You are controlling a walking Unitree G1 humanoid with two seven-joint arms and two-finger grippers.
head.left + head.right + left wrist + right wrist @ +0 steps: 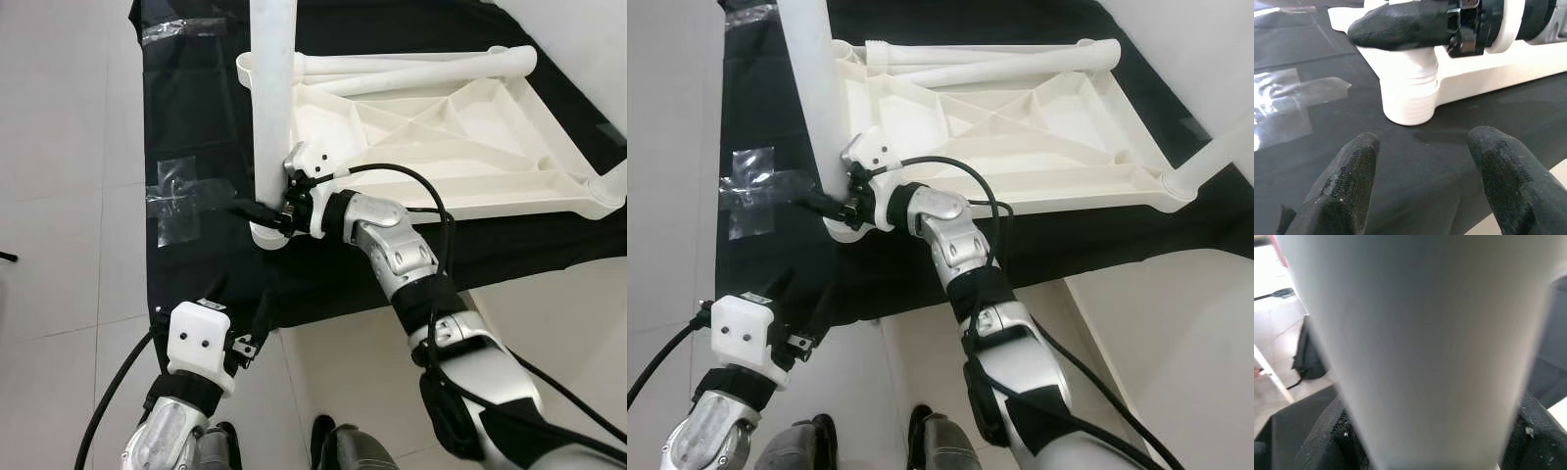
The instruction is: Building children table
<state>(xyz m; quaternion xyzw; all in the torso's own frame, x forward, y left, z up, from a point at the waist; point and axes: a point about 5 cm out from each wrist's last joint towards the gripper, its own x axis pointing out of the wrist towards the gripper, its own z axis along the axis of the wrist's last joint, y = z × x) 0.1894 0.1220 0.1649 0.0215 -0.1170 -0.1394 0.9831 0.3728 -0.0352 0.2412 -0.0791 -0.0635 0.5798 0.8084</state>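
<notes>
Nearest, the left gripper [245, 323] hangs with fingers spread, holding nothing, over the black sheet's [196, 127] near edge. Beyond it, the right gripper [263, 211] clamps the upright white table leg [272, 98], seated in the near-left corner socket of the upturned white tabletop [441, 137].

We see the tabletop [460, 127] lying upside down on the mat [196, 117], which lies on a table [59, 196]. At its 8 o'clock corner the upright leg [272, 88] stands in the socket [1410, 98]. Two loose legs [411, 69] lie along its 12 o'clock edge. Tape [176, 201] sits on the mat at 9 o'clock from the socket. The right gripper [263, 211] grips the upright leg just above the socket; the left gripper [240, 313] sits at 6 o'clock, over the mat's near edge.
</notes>
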